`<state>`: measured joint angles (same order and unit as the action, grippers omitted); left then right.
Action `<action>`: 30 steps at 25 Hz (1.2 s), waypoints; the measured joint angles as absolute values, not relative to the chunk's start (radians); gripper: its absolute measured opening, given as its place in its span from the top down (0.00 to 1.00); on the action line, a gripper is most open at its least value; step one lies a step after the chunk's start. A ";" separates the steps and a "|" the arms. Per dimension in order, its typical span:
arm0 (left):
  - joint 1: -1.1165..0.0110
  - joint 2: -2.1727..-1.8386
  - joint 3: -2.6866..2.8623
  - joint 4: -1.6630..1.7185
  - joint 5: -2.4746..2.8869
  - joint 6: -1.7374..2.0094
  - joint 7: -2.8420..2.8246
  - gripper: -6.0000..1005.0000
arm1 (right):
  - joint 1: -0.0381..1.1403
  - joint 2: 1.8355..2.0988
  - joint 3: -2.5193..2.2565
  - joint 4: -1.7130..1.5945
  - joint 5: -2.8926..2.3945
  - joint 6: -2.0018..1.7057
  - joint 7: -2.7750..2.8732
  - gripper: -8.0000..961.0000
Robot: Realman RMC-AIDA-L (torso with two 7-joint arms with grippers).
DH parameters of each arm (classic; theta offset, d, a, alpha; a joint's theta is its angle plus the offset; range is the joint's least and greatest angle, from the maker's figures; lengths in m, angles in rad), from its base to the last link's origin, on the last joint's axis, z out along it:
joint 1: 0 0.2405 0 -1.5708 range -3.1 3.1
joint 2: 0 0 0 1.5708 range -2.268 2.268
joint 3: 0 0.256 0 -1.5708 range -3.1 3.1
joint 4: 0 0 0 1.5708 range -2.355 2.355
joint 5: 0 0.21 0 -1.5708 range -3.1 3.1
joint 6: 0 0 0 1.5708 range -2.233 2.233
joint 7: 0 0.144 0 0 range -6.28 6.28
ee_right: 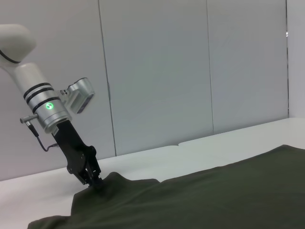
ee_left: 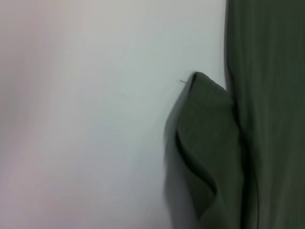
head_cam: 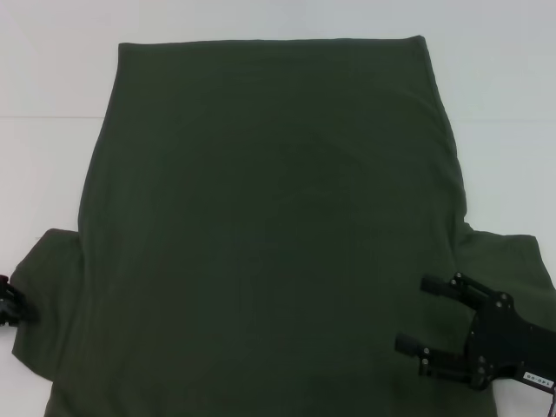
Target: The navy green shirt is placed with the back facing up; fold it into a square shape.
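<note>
Navy green shirt (head_cam: 269,226) lay flat, plain side up, covering most of the white table (head_cam: 52,78), hem toward far edge, sleeves out toward L and R edges near the front. L gripper (head_cam: 9,308) sat at L sleeve by table's L edge, fingers closing on a raised bit of sleeve cloth per R wrist view (ee_right: 93,179). R gripper (head_cam: 415,314) hovered over shirt near R sleeve at front-R, fingers spread apart, gripping nothing.
</note>
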<state>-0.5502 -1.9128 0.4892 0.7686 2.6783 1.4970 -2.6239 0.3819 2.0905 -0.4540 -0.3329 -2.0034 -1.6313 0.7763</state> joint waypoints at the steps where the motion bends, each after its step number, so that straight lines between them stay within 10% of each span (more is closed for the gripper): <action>1: -0.550 -1.912 0.488 0.769 2.678 1.497 -2.624 0.67 | 0.382 2.091 -0.454 -0.333 -2.003 -1.632 0.776 0.02; 14: -0.538 -1.912 0.482 0.795 2.674 1.499 -2.603 0.99 | 0.382 2.091 -0.449 -0.333 -2.001 -1.634 0.776 0.02; 30: -0.523 -1.881 0.378 0.867 2.681 1.508 -2.567 0.99 | 0.382 2.091 -0.432 -0.334 -2.000 -1.644 0.776 0.02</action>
